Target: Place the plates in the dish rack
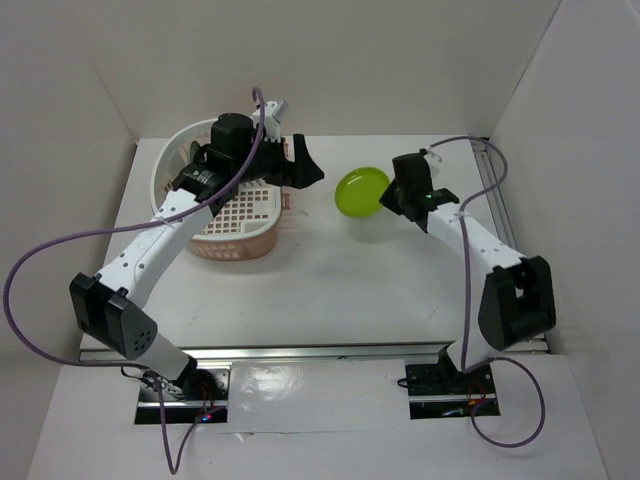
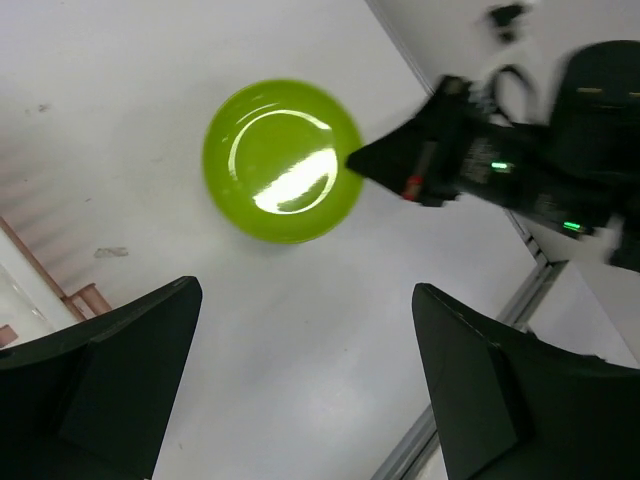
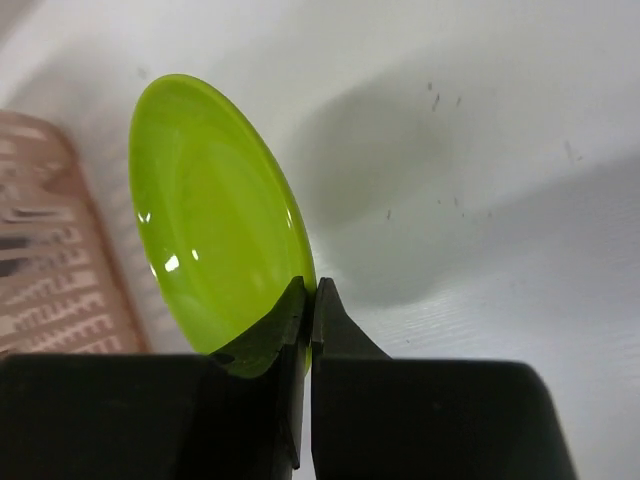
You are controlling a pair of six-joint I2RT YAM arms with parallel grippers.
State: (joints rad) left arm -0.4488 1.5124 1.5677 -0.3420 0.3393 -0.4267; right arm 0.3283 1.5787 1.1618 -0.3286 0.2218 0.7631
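Observation:
The lime green plate (image 1: 361, 192) is held by its rim in my right gripper (image 1: 386, 199), tilted and lifted above the table to the right of the dish rack (image 1: 232, 238). In the right wrist view the fingers (image 3: 300, 310) pinch the plate's edge (image 3: 210, 240). My left gripper (image 1: 303, 165) is open and empty beside the rack's right side, its fingers spread wide. In the left wrist view it looks across at the green plate (image 2: 283, 160) and the right gripper (image 2: 352, 160). The black, cream and teal plates are out of view.
The pink rack's slatted edge shows at the left of the right wrist view (image 3: 50, 260). White walls enclose the table on three sides. A metal rail (image 1: 494, 180) runs along the right edge.

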